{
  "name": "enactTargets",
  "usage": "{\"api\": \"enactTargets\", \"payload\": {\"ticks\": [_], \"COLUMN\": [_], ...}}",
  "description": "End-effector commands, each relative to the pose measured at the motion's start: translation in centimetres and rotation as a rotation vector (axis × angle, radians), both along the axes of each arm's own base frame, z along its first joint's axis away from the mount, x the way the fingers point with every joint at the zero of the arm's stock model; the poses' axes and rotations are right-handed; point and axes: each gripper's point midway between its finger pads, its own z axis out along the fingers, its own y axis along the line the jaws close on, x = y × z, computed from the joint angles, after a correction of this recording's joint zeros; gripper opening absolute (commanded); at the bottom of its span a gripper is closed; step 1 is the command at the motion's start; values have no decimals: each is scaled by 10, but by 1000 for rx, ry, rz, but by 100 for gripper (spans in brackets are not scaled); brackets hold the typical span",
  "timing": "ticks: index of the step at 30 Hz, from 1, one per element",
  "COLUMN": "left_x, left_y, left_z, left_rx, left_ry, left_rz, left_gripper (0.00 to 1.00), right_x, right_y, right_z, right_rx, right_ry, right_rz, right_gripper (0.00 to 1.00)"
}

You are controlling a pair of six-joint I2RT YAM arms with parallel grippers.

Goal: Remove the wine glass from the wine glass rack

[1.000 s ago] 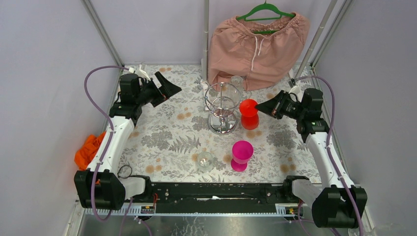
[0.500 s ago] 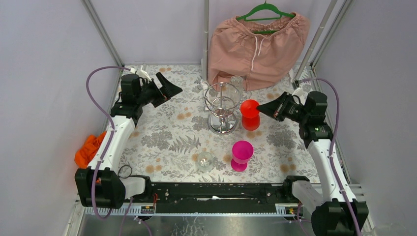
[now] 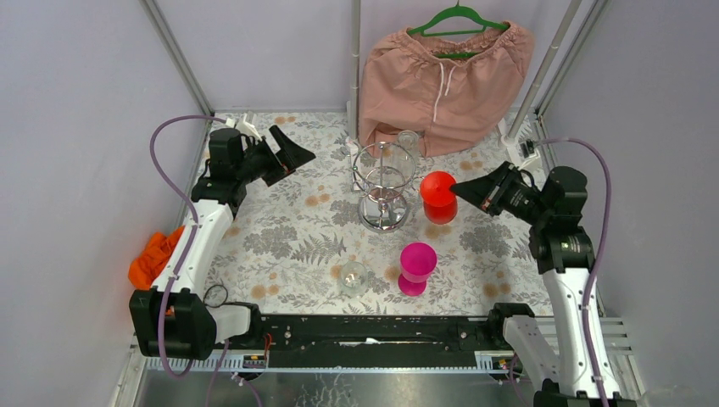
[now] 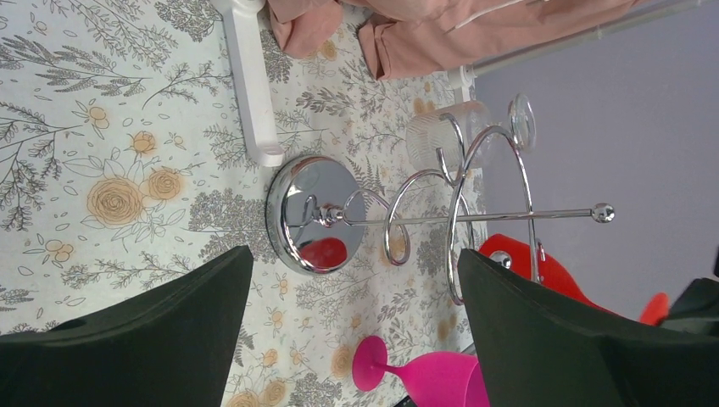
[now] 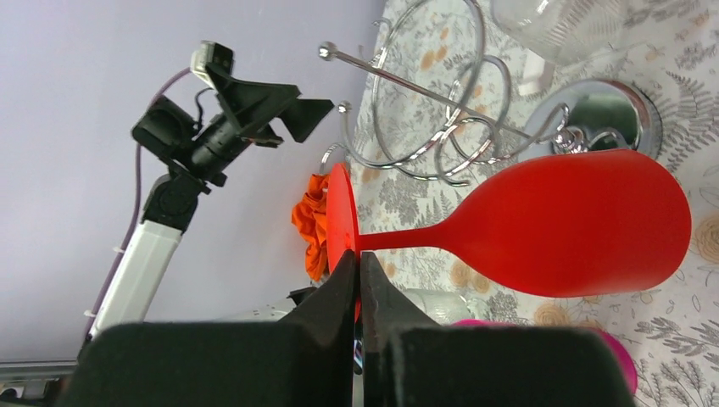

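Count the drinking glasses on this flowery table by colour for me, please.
Red wine glass: 1
Magenta wine glass: 1
Clear: 2, a ribbed clear glass at the back and a plain clear glass near the front
Total: 4

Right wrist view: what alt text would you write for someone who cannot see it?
The right arm's fingers pinch the round foot of a red wine glass, which stretches sideways across the picture. Behind it stands the chrome wine glass rack on a floral tablecloth, with the left arm farther off.
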Motion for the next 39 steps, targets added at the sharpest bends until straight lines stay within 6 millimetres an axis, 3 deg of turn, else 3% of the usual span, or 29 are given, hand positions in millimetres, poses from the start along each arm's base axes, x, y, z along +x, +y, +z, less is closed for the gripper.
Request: {"api": "enactTargets", "payload": {"ticks": [1, 8, 14, 21, 28, 32, 39], "left_x": [2, -5, -17, -35, -64, -59, -63], "left_y": [-1, -5, -21, -44, -47, -48, -48], "left_z": [10, 36, 87, 137, 176, 181, 187], "left_rx": [-19, -60, -173, -410, -663, -660, -658], "left_ry": [-49, -121, -294, -476, -658, -683, -698], "left_rz": [-8, -24, -124, -345, -572, -581, -588], "left_gripper": [99, 99, 99, 99, 99, 99, 99], "right_x": [-19, -43, -59, -69, -72, -68, -51], "right_y": [-4, -5, 12, 20, 22, 37, 92], "right_z": [48, 129, 193, 240, 261, 259, 241], "right_rx": [-20, -2, 159, 297, 383, 421, 463], "right_ry": [-108, -299, -490, -595, -660, -647, -585], "right_rz": [-44, -65, 91, 221, 298, 373, 497], "right_gripper": [0, 0, 0, 0, 0, 0, 0]}}
